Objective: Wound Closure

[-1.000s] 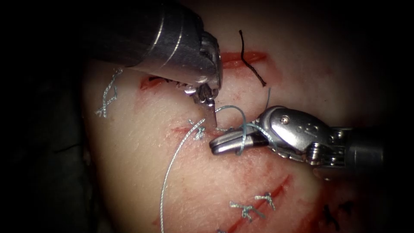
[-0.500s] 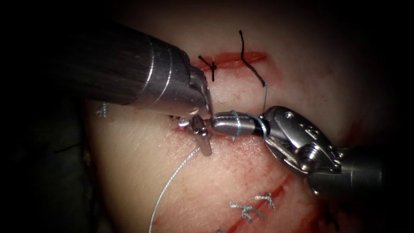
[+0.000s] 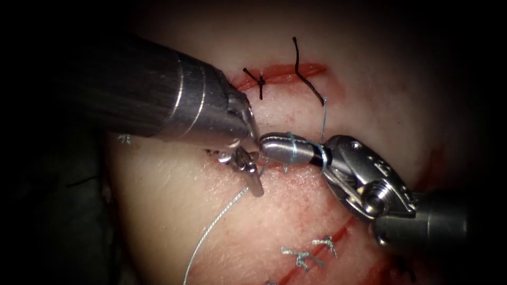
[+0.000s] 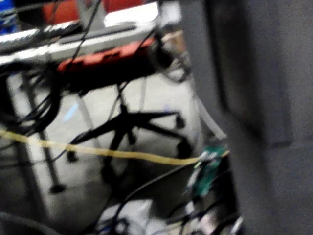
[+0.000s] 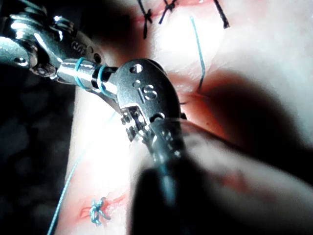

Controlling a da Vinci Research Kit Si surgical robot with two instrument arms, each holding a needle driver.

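right tool (image 3: 274, 148) sits over the cut (image 3: 296, 166) with its jaws closed and the blue thread (image 3: 211, 228) looped twice round them (clearest from the right wrist). left tool (image 3: 254, 182) just beside it seems clamped on the thread at the cut, can't tell for sure. needle's whereabouts: can't tell. old black stitches (image 3: 260, 83) sit above on the tissue (image 3: 174, 184).
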